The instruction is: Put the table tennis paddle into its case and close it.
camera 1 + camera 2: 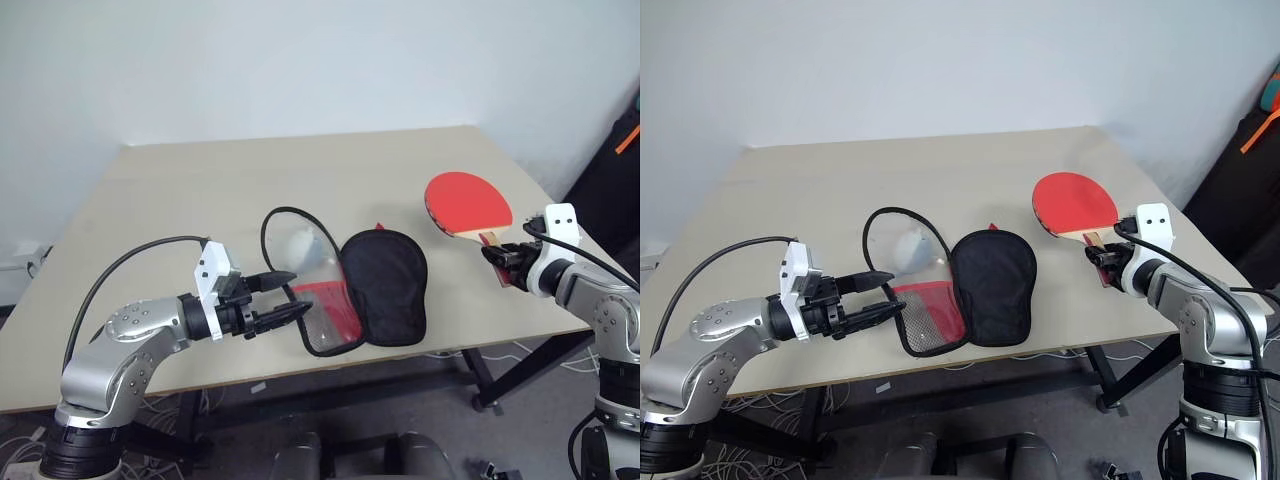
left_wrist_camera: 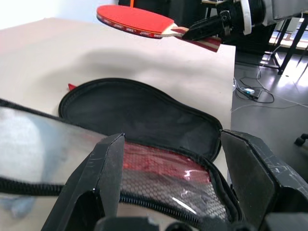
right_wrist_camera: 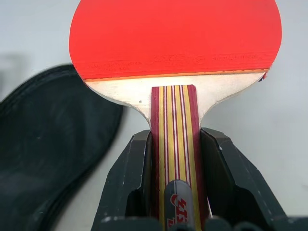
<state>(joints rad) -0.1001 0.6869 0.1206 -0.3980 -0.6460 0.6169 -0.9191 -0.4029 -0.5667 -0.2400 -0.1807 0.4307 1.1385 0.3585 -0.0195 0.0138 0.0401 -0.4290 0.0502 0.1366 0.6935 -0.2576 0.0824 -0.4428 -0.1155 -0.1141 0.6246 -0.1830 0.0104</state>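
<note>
Our right gripper [image 1: 497,250] pinching the table tennis paddle [image 1: 468,203] by its handle, raised above the table [image 1: 200,190], our left gripper [image 1: 285,297] spread wide, level, beside the case [image 1: 345,290] lying unzipped between us

The case [image 2: 144,144] runs off the left wrist view's lower left edge — its clear half's red contents stay unreadable; the table tennis paddle's blade shows whole near the top.

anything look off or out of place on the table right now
Nothing stands out. The case lies unzipped on the table, black half flat, clear half raised beside the open left gripper. The right gripper holds the table tennis paddle by its handle, above the table. No spill or damage shows.
</note>
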